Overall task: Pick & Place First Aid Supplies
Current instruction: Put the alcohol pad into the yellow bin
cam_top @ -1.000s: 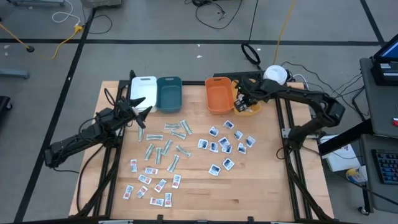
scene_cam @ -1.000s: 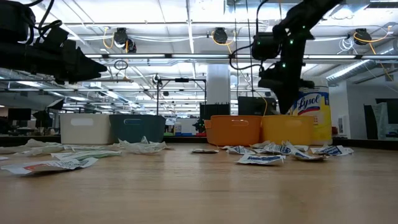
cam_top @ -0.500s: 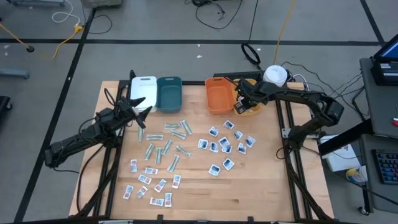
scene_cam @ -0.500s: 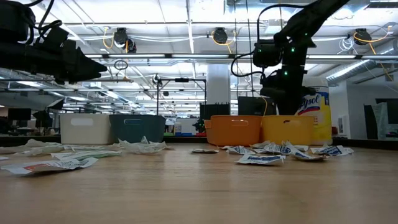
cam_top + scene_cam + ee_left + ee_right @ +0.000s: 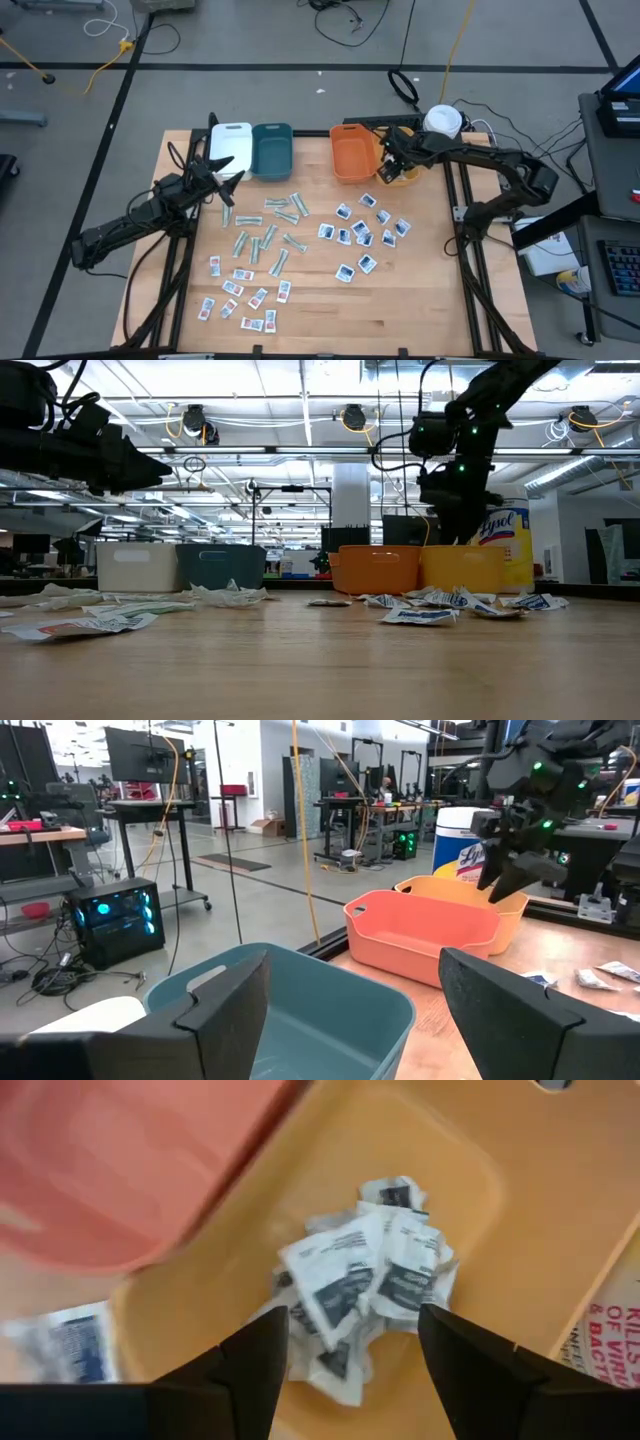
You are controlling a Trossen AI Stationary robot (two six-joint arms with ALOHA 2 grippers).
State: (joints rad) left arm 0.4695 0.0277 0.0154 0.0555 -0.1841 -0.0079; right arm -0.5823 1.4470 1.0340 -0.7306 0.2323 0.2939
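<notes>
Over the yellow bin (image 5: 402, 172) at 1 o'clock: right hand (image 5: 388, 166), fingers parted, empty; white packets (image 5: 355, 1290) heaped inside. Bench (image 5: 430, 280) centre: loose packets (image 5: 362, 230). At 9 o'clock: left hand (image 5: 222, 172), spread wide, empty.

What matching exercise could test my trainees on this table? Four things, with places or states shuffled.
Things:
1. yellow bin
2. teal bin
3. right gripper
4. green strips

Places or states:
A. over the yellow bin, open
B. holds a pile of white packets
C. between the white bin and the orange bin
D. loose on the table

Pairs: 1-B, 2-C, 3-A, 4-D
</notes>
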